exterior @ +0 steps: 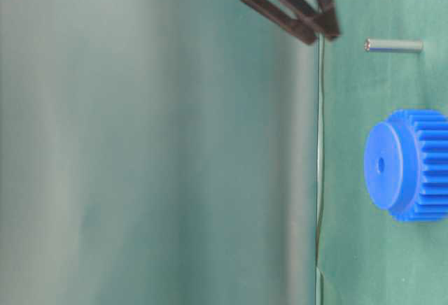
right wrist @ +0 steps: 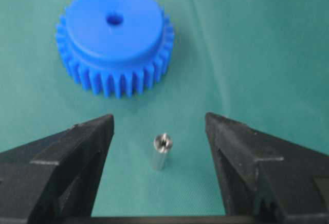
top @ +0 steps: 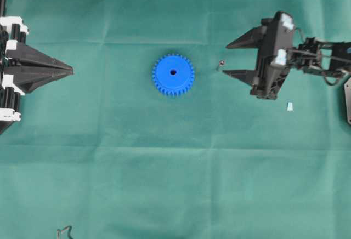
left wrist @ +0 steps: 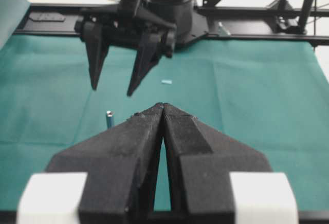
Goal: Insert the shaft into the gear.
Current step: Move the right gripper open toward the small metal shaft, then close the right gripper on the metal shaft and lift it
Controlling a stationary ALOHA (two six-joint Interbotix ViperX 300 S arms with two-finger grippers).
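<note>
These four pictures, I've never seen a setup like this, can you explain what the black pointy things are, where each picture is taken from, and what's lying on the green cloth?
The black pointy things are the two-fingered grippers of two robot arms. One picture looks straight down on the table, one looks along it from table level and lies on its side, and two come from cameras on the arms' wrists.

On the green cloth lies a blue gear, flat, its centre hole facing up. Beside it stands the shaft, a tiny metal pin, upright. A small whitish chip lies farther off.

The right gripper is open, with the pin between its fingers, untouched. The left gripper is shut and holds nothing.
</note>
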